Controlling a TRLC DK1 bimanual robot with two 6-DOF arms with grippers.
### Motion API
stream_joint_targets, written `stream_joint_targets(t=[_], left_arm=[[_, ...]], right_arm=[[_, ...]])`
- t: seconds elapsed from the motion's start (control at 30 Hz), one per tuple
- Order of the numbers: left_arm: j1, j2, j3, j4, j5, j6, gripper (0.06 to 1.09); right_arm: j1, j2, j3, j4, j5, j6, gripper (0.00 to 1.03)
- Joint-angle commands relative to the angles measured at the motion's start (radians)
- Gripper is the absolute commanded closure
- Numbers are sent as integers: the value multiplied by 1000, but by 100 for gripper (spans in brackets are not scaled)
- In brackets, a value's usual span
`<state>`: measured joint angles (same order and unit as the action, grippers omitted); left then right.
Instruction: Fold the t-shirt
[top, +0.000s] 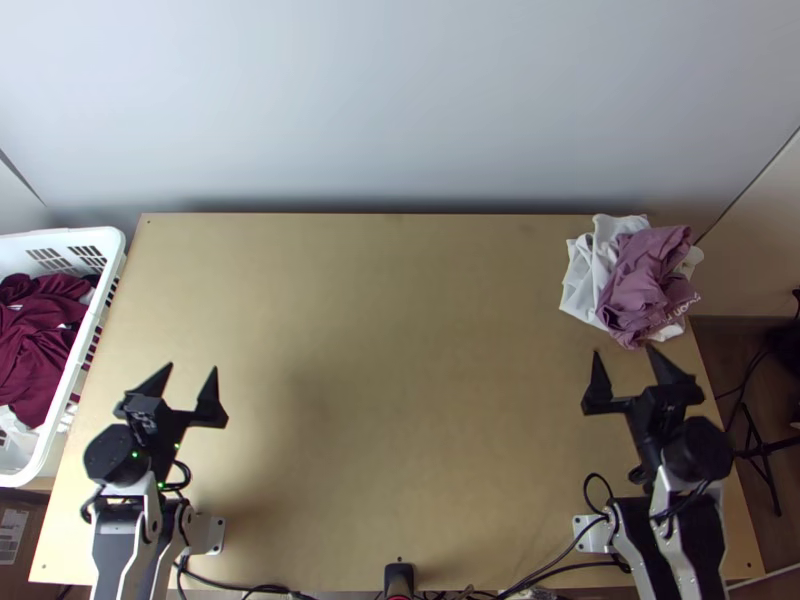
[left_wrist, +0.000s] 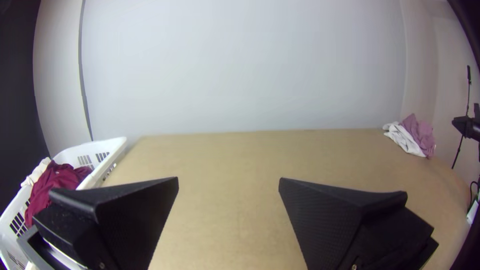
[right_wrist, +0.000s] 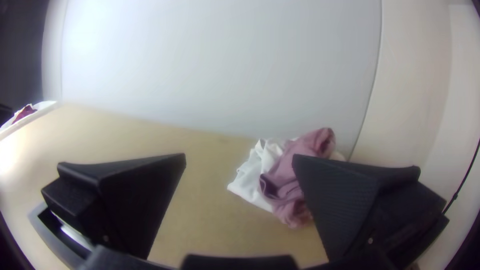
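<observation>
Left gripper (top: 187, 383) wide open and holding nothing, right gripper (top: 625, 370) the same, near bunched purple cloth (top: 648, 275) on white cloth (top: 582, 280), maybe shirts, dark red cloth (top: 38, 335) in white basket (top: 122, 243)

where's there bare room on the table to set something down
The table's broad middle is bare, between the left gripper and right gripper and on to the far edge. It's crowded at the far right corner, where mauve cloth lies bunched on white cloth, and along the near edge, with cables.
</observation>
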<state>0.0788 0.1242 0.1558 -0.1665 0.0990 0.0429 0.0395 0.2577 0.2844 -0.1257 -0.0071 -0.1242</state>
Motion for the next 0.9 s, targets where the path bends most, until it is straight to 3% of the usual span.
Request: stream_joint_targets(t=[0.0, 0.1, 0.13, 0.2, 0.23, 0.4, 0.63, 0.87], left_arm=[[10, 164, 159, -16, 1, 14, 11], [6, 215, 246, -31, -10, 2, 24], [4, 232, 275, -44, -12, 0, 24], [6, 272, 341, -67, -25, 0, 20], [7, 298, 380, -85, -25, 0, 10], [4, 453, 571, -163, -30, -6, 10], [47, 647, 817, -197, -53, -101, 10], [13, 856, 1005, -277, -53, -115, 11]], right_arm=[[7, 258, 219, 0, 19, 32, 4], [48, 331, 305, 5, 79, 26, 4], [71, 364, 341, 1, 107, 24, 4], [100, 426, 420, -12, 141, 21, 4], [102, 453, 457, -17, 141, 21, 4], [128, 611, 630, -55, 154, 37, 4], [183, 876, 861, -172, 154, 110, 4], [192, 1028, 946, -124, 157, 112, 4]])
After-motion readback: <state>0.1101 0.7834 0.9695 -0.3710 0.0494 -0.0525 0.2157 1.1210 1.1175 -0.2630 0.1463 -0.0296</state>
